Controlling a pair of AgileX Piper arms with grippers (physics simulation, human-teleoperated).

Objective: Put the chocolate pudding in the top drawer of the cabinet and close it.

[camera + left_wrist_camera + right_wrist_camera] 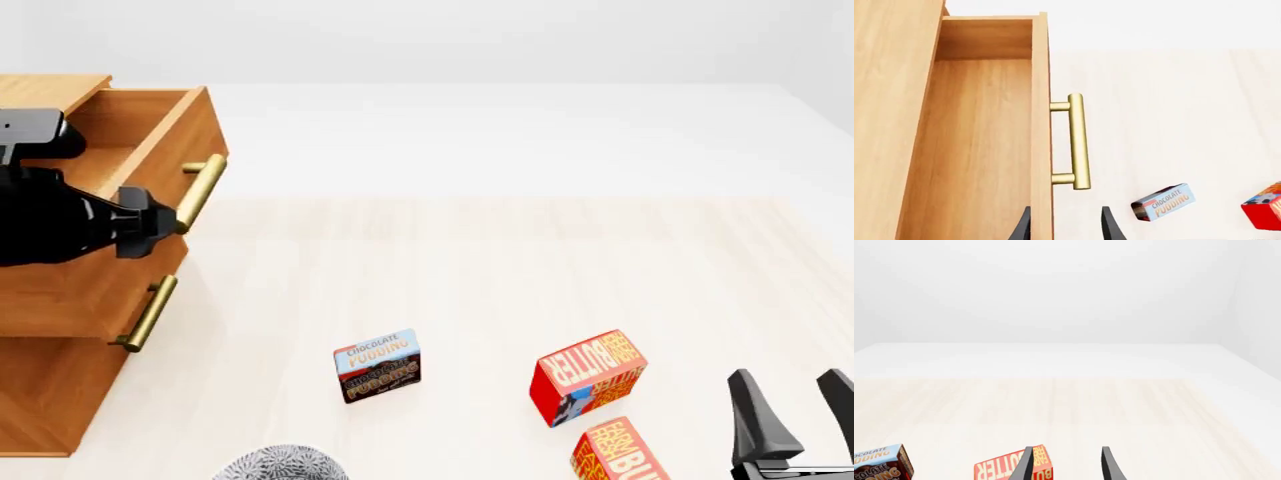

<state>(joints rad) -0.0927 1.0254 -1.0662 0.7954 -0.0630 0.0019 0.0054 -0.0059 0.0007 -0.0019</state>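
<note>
The cabinet (54, 330) stands at the left with its top drawer (127, 135) pulled out and empty inside (974, 150). My left gripper (163, 222) is open beside the near end of the drawer's brass handle (200, 190). In the left wrist view its fingertips (1111, 227) straddle the line of the drawer front just short of the handle (1077, 141), holding nothing. The chocolate pudding (376, 365) lies on the table, also seen from both wrists (1163, 201) (877, 465). My right gripper (791, 400) is open at the near right, far from it.
Two red-orange butter boxes (587, 375) (621, 455) lie between the pudding and the right gripper (1067, 465), one just in front of its fingers (1011, 467). The lower drawer (80, 290) is shut, its handle (144, 312) sticking out. A grey rounded object (280, 465) sits at the near edge.
</note>
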